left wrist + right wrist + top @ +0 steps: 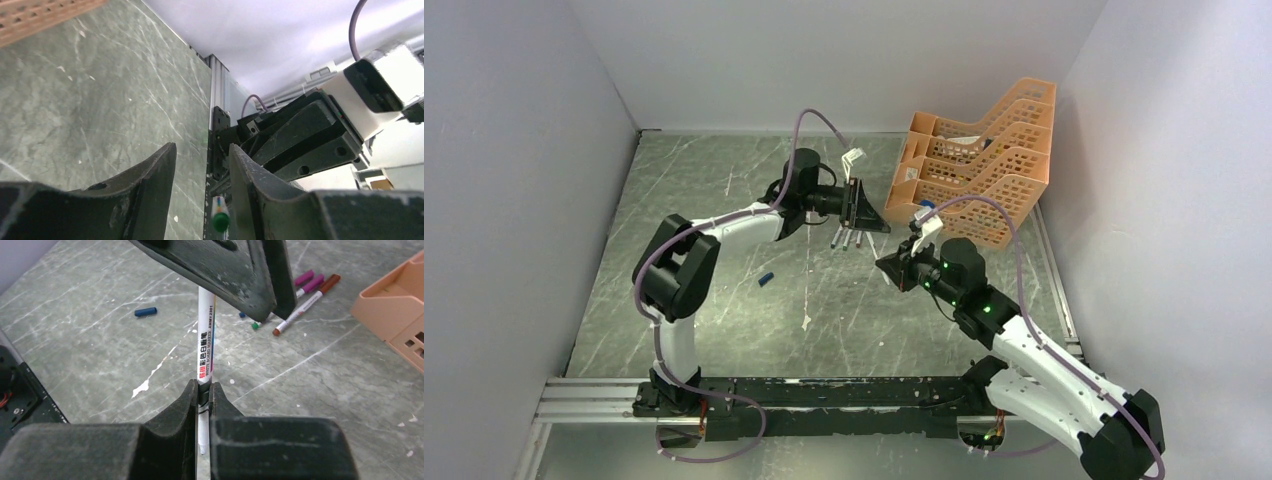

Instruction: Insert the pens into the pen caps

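- Lying alone on the green marbled table [724, 330], well to the left of everything else, is a blue cap [766, 279], on its side.
- The left gripper [202, 150] hangs over the middle of the table with its fingers parted. The gap is much wider than a pen.
- One end of the held pen [205, 340], coloured green, sits inside that gap close to one finger. No pinch on it shows.
- Under and just in front of the left gripper, three loose pens [848, 238] lie side by side on the table. The right wrist view shows two of them with magenta ends and one with a red-brown end.
- The held pen is white with printed lettering, and it bridges the two grippers.
- The right gripper [202, 388] has its fingers squeezed tight on that pen near its bare white end, which pokes out behind them.
- An orange mesh tray [984, 170] stands at the far right, against the back corner.
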Tool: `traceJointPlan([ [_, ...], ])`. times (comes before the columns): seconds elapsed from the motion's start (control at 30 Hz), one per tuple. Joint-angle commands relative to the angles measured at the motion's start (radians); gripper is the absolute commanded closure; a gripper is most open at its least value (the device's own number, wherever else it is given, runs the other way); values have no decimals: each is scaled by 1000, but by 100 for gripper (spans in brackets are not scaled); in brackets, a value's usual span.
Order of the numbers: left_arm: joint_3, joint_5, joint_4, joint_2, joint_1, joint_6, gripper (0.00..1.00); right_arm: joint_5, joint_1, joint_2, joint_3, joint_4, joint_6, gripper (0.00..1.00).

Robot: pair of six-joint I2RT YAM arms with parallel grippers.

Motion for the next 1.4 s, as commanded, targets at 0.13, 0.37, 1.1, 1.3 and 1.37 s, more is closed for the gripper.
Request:
traceJointPlan([
  [0.13, 54, 224, 60, 65, -12, -60, 57, -36, 4, -45, 16, 25, -46, 100],
  [0.37, 42, 241, 155, 66, -12, -129, 45, 14, 3, -24, 37, -10, -64, 100],
  [1.1, -78, 141, 629, 61, 29, -237, 93, 431, 2, -254, -91, 143, 269, 32],
  [1.3, -138, -74, 553, -26, 29, 98, 93, 572, 1, -396, -228, 179, 650, 20],
  [1.37, -192, -183, 541, -77, 1, 319, 93, 575, 1, -423, -264, 181, 802, 28],
])
